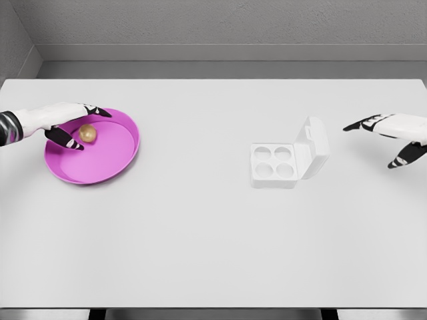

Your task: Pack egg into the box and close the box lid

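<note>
Left hand point(67, 123) reaches over the pink plate point(123, 157), fingers spread wide around the egg point(88, 133), apparently lining up a grasp. Egg: small, tan, round, resting on the plate's far-left part. Box point(273, 165) sits well apart, lid up, 4 cups bare. Right hand point(393, 137) hovers nearby, fingers relaxed, prob. for the lid.

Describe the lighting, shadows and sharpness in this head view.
Head view: even, diffuse light, no glare on the white table; only faint soft shadows beside the egg box and under the pink plate; everything in focus, the egg and both hands, left and right, slightly soft-edged; no visible distortion.
</note>
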